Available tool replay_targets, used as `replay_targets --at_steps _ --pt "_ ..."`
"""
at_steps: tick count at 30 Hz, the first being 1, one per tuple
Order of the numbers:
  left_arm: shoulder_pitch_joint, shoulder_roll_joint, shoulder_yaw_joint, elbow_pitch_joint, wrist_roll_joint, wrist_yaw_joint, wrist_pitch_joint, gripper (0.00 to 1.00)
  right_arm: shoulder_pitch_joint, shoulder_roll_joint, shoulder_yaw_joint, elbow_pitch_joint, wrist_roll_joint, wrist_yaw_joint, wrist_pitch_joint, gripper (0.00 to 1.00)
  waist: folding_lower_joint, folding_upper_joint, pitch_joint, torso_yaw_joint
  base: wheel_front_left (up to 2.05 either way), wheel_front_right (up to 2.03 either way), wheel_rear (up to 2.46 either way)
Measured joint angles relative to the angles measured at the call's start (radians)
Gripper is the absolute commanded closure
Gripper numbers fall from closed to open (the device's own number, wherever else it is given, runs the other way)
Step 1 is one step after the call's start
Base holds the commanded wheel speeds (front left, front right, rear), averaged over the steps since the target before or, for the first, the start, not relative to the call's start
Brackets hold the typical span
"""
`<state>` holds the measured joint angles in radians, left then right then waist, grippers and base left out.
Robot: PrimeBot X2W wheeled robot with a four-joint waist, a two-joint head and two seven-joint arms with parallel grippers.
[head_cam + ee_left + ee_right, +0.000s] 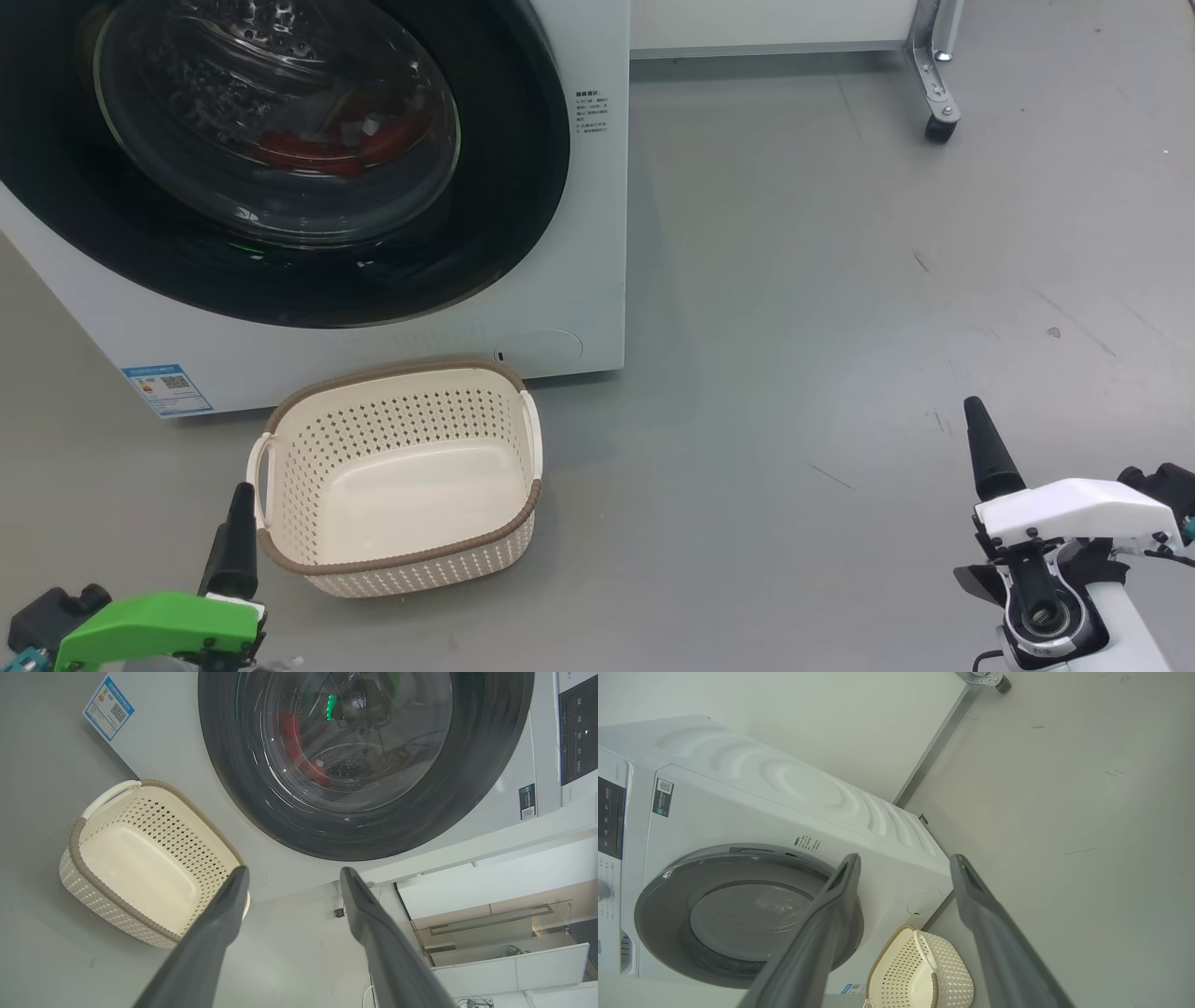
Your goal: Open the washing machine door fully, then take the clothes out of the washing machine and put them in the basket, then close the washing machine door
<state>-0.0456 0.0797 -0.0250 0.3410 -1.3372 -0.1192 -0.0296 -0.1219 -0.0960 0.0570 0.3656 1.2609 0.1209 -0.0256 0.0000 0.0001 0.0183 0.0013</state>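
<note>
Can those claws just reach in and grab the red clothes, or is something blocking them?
The round door is only slightly open. Its glass stands between the red clothes inside and the open left gripper and right gripper. Nothing else visible blocks the way to the door.

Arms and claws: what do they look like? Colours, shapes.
Left claw: bright green housing. Right claw: white housing, black round joint with a metal centre, pale forearm. Both have long, dark grey, tapered fingers.
</note>
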Motion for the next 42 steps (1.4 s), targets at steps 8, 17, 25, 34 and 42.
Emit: replay_targets --at_steps 8,17,25,34,42 --pt "-0.022 0.028 -0.030 0.018 0.099 0.000 -0.029 0.00 -0.034 -0.021 0.052 0.028 -0.111 0.000 -0.026 0.00 0.0000 0.0000 0.001 0.000 0.00 0.00 0.00" --pt "-0.027 0.035 -0.014 0.025 0.238 0.000 -0.061 0.00 -0.076 -0.045 0.115 0.057 -0.243 0.000 -0.060 0.00 0.0000 0.0000 0.003 0.001 0.00 0.00 0.00" --pt "-0.038 0.040 -0.013 0.026 0.370 -0.001 -0.088 0.00 -0.109 -0.064 0.168 0.088 -0.354 -0.010 -0.089 0.00 0.0000 0.0000 0.004 0.003 0.00 0.00 0.00" --pt "-0.044 0.041 -0.021 0.035 0.515 -0.001 -0.119 0.00 -0.145 -0.072 0.222 0.119 -0.471 -0.011 -0.122 0.00 0.0000 0.0000 0.006 0.003 0.00 0.00 0.00" --pt "-0.044 0.042 -0.050 0.052 0.638 -0.001 -0.142 0.00 -0.166 -0.082 0.281 0.169 -0.559 -0.010 -0.148 0.00 0.0000 0.0000 0.004 0.003 0.00 0.00 0.00"
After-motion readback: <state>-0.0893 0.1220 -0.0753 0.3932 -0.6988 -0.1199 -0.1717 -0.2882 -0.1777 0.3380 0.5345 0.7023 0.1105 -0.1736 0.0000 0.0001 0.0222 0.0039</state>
